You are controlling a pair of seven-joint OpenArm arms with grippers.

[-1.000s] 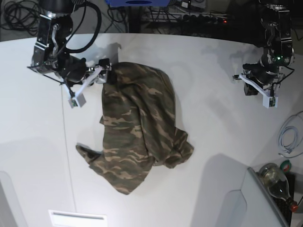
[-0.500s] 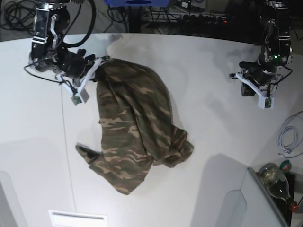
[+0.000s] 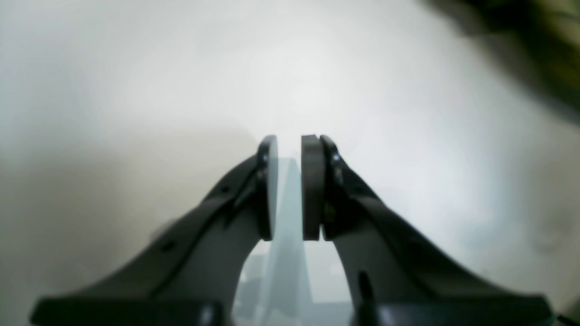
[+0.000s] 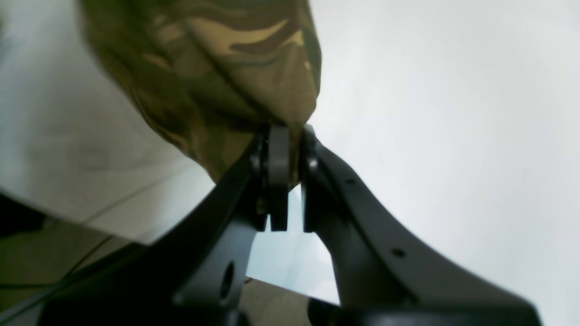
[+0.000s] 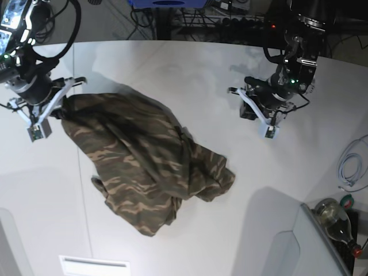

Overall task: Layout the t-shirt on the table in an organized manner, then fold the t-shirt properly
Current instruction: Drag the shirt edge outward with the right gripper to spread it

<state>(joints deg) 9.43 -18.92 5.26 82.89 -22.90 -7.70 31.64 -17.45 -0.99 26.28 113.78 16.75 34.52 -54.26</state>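
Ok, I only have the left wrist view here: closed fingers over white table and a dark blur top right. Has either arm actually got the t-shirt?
Observer: Yes, the right gripper is shut on an edge of the camouflage t-shirt.
Operator: Where is my left arm relative to the cloth?
Observer: The left gripper is off to the side over bare table, apart from the shirt, holding nothing.
Operator: Is the shirt laid flat yet?
Observer: No. It is stretched toward the right gripper, with a bunched heap at its opposite end.
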